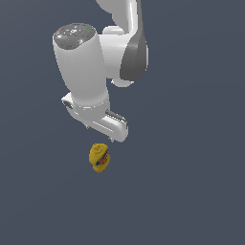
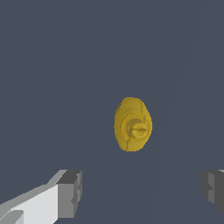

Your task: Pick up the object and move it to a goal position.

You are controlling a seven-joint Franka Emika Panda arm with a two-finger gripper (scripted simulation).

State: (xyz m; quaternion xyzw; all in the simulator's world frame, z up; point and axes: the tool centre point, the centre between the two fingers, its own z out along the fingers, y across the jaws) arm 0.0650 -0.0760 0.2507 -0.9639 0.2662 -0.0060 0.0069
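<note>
The yellow squeeze bottle [image 1: 99, 158] stands upright on the dark grey floor, with its cap on top and a red-and-blue label on its side. In the wrist view I look straight down on its cap and shoulders [image 2: 133, 124]. My gripper [image 1: 113, 133] hangs above the bottle, slightly toward the exterior view's right, and does not touch it. In the wrist view the gripper [image 2: 142, 192] is open and empty. Its two grey fingertips [image 2: 70, 192] stand wide apart, and the bottle lies beyond the gap between them.
The plain dark grey floor [image 1: 191, 191] extends on all sides of the bottle. The white arm [image 1: 83, 72] rises above the gripper. No goal marker shows in either view.
</note>
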